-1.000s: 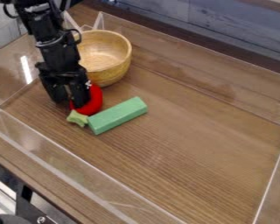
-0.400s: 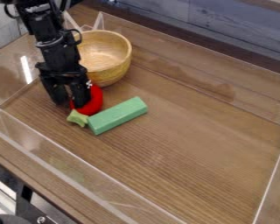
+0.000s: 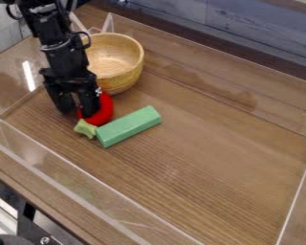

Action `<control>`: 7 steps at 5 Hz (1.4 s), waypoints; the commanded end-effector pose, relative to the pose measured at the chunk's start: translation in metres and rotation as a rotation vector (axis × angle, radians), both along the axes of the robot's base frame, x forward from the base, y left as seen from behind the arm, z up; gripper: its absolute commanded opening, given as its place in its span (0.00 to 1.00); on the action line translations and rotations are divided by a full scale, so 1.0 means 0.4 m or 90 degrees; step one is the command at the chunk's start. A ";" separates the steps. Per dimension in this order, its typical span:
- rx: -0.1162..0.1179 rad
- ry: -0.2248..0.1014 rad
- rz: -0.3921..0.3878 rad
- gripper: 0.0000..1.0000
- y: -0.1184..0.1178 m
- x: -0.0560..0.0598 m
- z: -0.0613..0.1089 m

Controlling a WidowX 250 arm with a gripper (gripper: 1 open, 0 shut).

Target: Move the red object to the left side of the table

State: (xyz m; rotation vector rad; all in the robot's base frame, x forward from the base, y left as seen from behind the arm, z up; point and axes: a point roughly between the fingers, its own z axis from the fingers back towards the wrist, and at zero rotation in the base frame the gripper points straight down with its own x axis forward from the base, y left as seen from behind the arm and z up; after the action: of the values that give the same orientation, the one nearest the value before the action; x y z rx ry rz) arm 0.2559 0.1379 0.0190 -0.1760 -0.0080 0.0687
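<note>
The red object (image 3: 102, 108) is a small rounded red toy with a yellow-green piece (image 3: 85, 127) at its near end, lying on the brown wood-grain table (image 3: 207, 144) at the left. My black gripper (image 3: 76, 103) points straight down right over it, fingers spread open and reaching down around its far side. The fingers hide part of the toy, and I cannot tell whether they touch it.
A long green block (image 3: 127, 125) lies just right of the red toy, touching or nearly touching it. A wooden bowl (image 3: 115, 59) stands behind the gripper. Low clear acrylic walls (image 3: 28, 144) edge the table.
</note>
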 end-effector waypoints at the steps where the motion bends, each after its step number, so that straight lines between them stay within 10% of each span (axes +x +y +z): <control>1: 0.011 -0.008 0.000 1.00 -0.013 0.022 -0.003; 5: 0.012 -0.004 0.008 1.00 -0.020 0.031 -0.004; 6: 0.012 -0.003 0.010 0.00 -0.021 0.033 -0.004; 7: 0.010 -0.002 0.013 0.00 -0.021 0.033 -0.002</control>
State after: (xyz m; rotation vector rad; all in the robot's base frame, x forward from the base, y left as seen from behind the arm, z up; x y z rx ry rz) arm 0.2648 0.1312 0.0200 -0.1699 -0.0070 0.0812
